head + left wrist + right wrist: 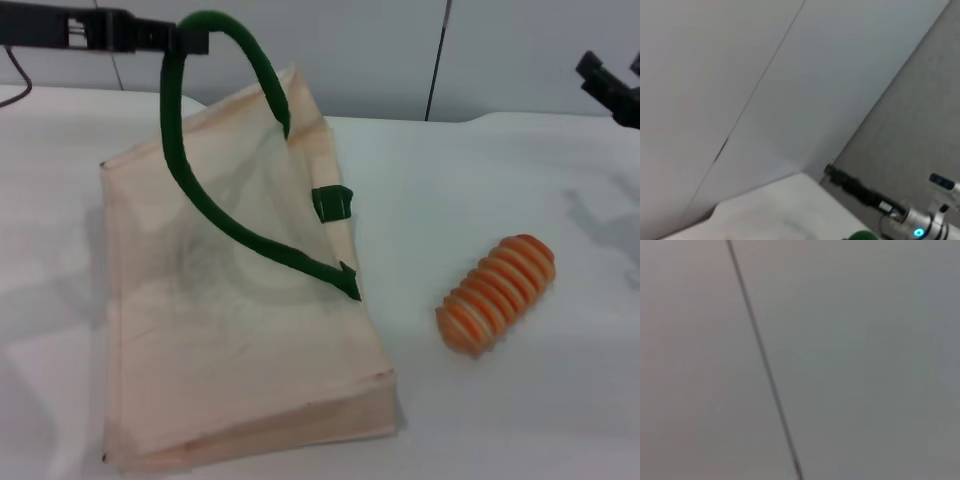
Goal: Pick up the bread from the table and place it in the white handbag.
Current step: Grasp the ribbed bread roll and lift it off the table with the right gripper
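Note:
The white handbag point(240, 340) stands tilted on the table point(480, 180) at the left, its mouth pulled up and open. My left gripper point(190, 38) is above it at the top left, shut on one dark green handle point(172, 150) and holding that loop raised. A tip of green handle point(860, 235) shows in the left wrist view. A short green tab sits at the bag's far rim. The bread point(497, 293), orange with cream ridges, lies on the table to the right of the bag. My right gripper point(612, 80) hovers at the top right, open and empty, beyond the bread.
A grey panelled wall point(400, 50) runs behind the table. The right wrist view shows only that wall point(840, 360). A black bar and a silver part with a blue light point(917, 231) show far off in the left wrist view.

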`<state>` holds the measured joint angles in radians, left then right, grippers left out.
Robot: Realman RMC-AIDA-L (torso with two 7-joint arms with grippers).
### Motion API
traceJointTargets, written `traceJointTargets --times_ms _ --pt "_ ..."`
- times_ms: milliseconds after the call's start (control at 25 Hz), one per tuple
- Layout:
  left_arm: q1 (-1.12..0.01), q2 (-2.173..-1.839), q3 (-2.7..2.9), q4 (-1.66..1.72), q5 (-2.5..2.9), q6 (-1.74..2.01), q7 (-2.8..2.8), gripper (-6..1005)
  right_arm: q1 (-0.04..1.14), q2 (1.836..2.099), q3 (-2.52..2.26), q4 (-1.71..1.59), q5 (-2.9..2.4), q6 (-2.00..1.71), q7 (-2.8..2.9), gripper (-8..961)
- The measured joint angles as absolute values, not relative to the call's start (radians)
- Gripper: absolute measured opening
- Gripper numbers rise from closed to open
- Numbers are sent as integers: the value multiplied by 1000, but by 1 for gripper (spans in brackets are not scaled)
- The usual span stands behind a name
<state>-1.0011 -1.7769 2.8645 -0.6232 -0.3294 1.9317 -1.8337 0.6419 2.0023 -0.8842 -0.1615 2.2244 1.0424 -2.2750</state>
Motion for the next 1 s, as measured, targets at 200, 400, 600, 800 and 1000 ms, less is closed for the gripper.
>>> traceJointTargets --times_ms 200,400,600,800,1000 --pt "-1007 -1772 2866 -631 -345 1973 -1814 139 640 1980 -885 -301 1977 1049 -2066 895" --pt "-1019 -1767 2867 -634 -327 1985 -1812 139 656 1915 -885 -480 1622 1149 -1842 896" --pt "-1011 -1765 2866 -635 -315 1977 -1816 140 718 1849 -884 -652 1281 1357 -1701 896" --pt "-1007 -1766 2865 -635 -315 1974 -1818 140 748 1866 -878 -880 1027 1515 -1633 896" --pt "-1001 -1766 2865 -635 -315 1972 -1820 139 752 1965 -882 -1142 762 1585 -1590 897"
